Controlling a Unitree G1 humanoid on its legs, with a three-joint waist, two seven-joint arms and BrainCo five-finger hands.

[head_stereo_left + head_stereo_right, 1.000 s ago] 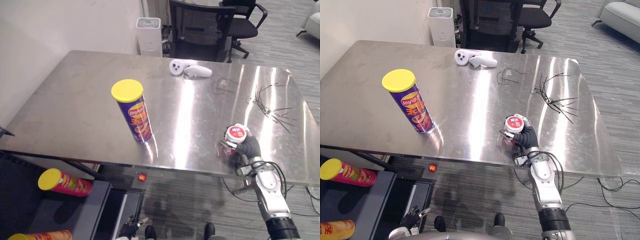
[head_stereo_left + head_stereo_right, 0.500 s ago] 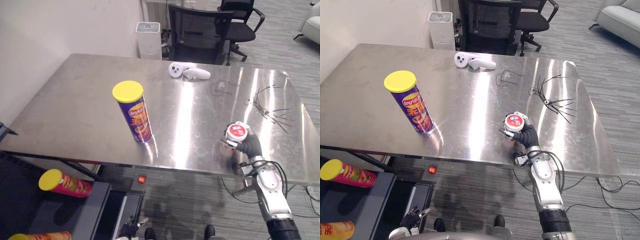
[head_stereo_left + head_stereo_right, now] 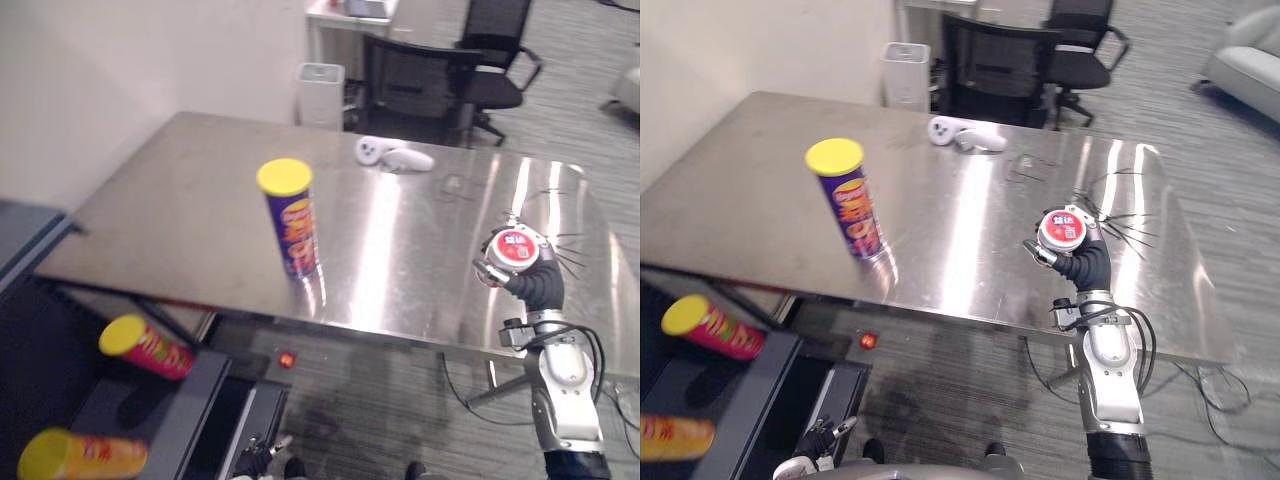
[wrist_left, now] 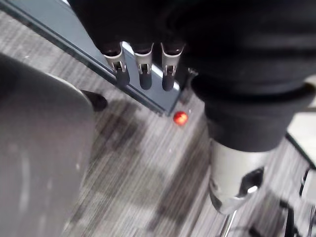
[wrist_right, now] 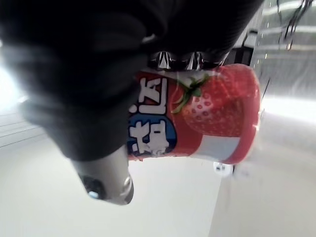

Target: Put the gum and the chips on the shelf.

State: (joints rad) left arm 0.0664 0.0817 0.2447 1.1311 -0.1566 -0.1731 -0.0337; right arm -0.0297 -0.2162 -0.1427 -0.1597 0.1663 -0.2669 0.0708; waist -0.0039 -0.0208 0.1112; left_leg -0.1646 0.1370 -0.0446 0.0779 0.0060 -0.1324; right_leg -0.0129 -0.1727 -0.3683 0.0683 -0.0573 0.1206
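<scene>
Curling round the gum tub (image 3: 1064, 229), the right hand (image 3: 1087, 266) holds it upright, lid up.

Up top, the two head eyes sat side by side above the near edge of the brushed steel table (image 3: 180, 220) and looked down across it to the black office chairs (image 3: 420, 80). They shared nearly everything: the purple chip can with the yellow lid (image 3: 855, 205) and the white controllers (image 3: 965, 135). The left wrist camera hung low, tight behind the left hand (image 4: 144, 74), facing grey striped carpet (image 4: 138, 168) and the small red ball (image 4: 180, 118) both eyes also caught. The right wrist camera sat right against the right hand (image 3: 1085, 265), with the red strawberry-printed gum tub (image 5: 217, 113) almost on the lens and the steel table behind.
</scene>
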